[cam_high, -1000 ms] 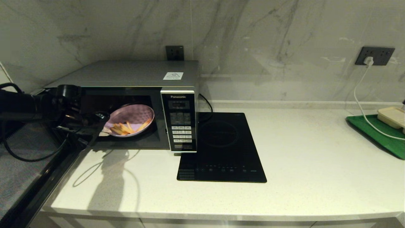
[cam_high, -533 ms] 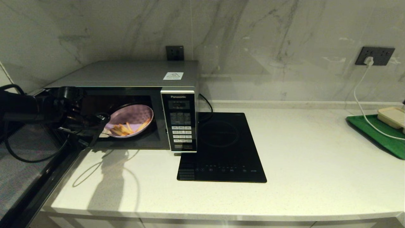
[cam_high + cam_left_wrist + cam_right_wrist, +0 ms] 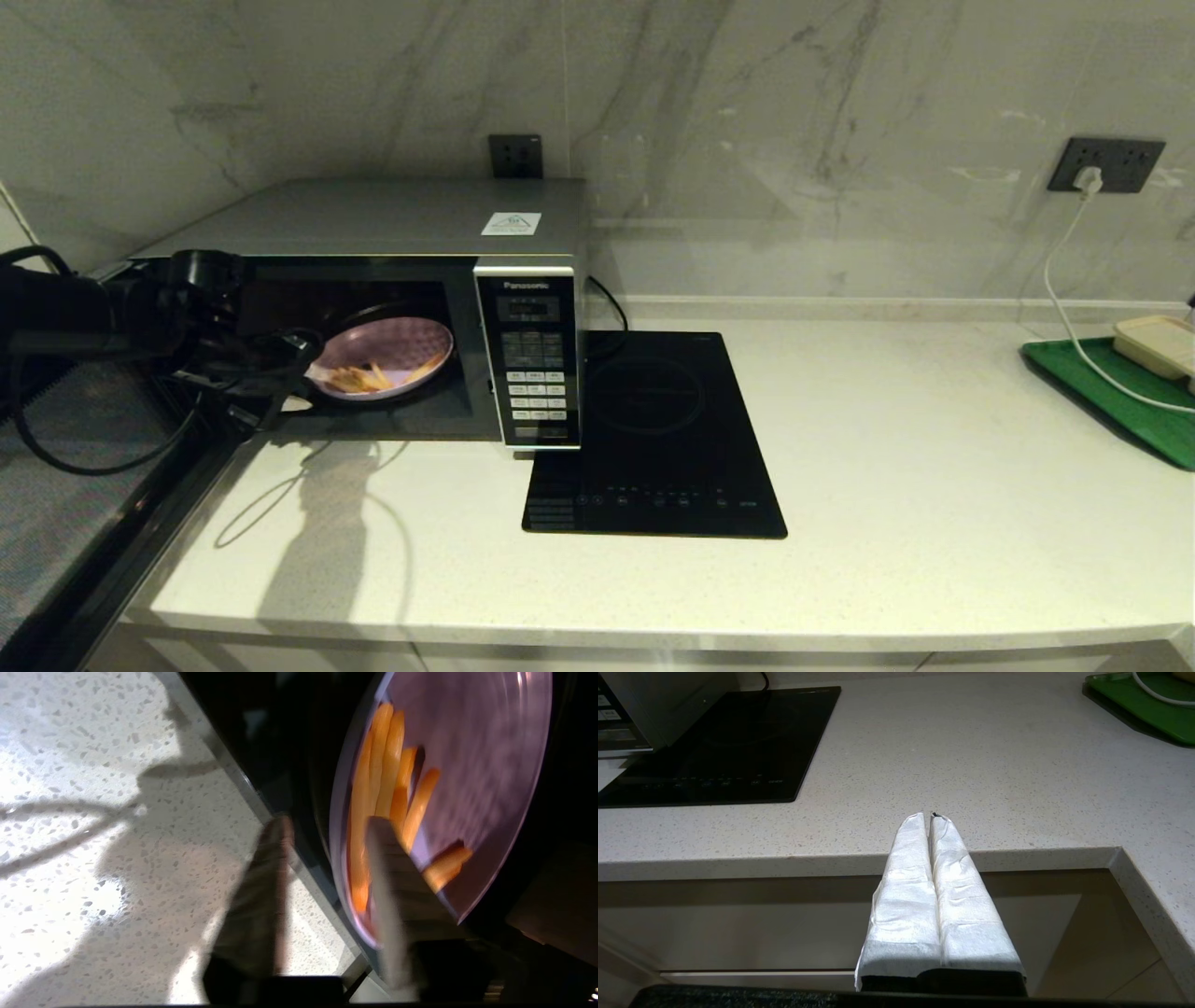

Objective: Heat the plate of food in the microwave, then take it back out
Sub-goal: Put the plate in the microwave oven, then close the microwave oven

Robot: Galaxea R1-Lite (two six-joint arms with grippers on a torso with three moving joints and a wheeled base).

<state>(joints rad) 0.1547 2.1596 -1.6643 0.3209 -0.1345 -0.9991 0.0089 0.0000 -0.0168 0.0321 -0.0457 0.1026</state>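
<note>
Pale speckled stone forms the counter (image 3: pixel 887 485), backed by a grey-veined marble wall. At the far left stands the microwave (image 3: pixel 392 308), its door swung open toward the near left, its keypad panel facing forward. Inside the cavity lies the plate (image 3: pixel 387 359), lilac and roughly level, with orange-yellow fries (image 3: pixel 359 378) gathered on its near-left part.

At the left edge of the cavity opening is the left gripper (image 3: pixel 297 373), reaching in from the left. In the left wrist view its jaws stand partly apart around the plate's near rim: one finger (image 3: pixel 390 882) lies over the plate next to the fries (image 3: pixel 383 788), the other is outside the rim over the microwave's sill. Whether either finger touches the plate (image 3: pixel 486 765) I cannot tell.

Just right of the microwave lies a flat black hob (image 3: pixel 653 439). At the far right a green tray (image 3: pixel 1120 401) carries a beige box (image 3: pixel 1158 343), with a white cable running from a wall socket (image 3: pixel 1106 165) across it.

Above the counter's near edge hangs the right gripper (image 3: pixel 931 816), parked, its white-wrapped fingers pressed together on nothing.
</note>
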